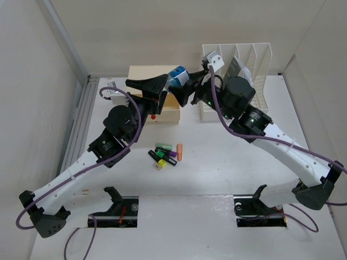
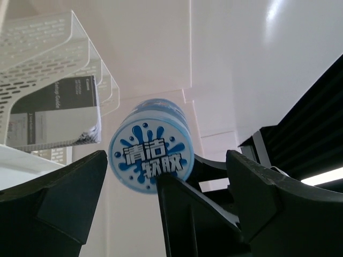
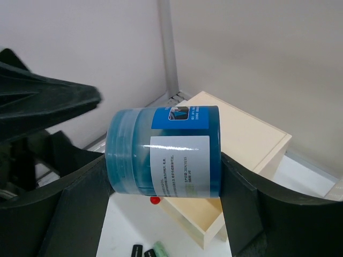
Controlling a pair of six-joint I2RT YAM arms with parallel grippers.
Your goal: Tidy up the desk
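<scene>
Right claw (image 3: pixel 163 160) is clamped wide on a blue tub of cleaning gel (image 2: pixel 151 151), one finger on the lid end and the other on the base. The tub's long axis therefore runs level from finger to finger, with the lid toward the left arm. Left claw (image 2: pixel 167 158) faces that lid with its fingers spread wide, and as far as I can judge they touch nothing.

Tub and both claws hang above the right rear corner of the beige wooden drawer box (image 1: pixel 145 73). The table (image 1: pixel 217 162) lies below and carries the box. A white file rack (image 1: pixel 250 58) stands just right of the box, and a cluster of highlighters (image 1: pixel 164 154) lies in front of it.

Since only the right arm grips, the set-down looks like its job: downward, with the tub turned if it is to stand upright. That arm stretches in diagonally from the front right of the box, while the left arm comes from the front left with its elbow bent.
</scene>
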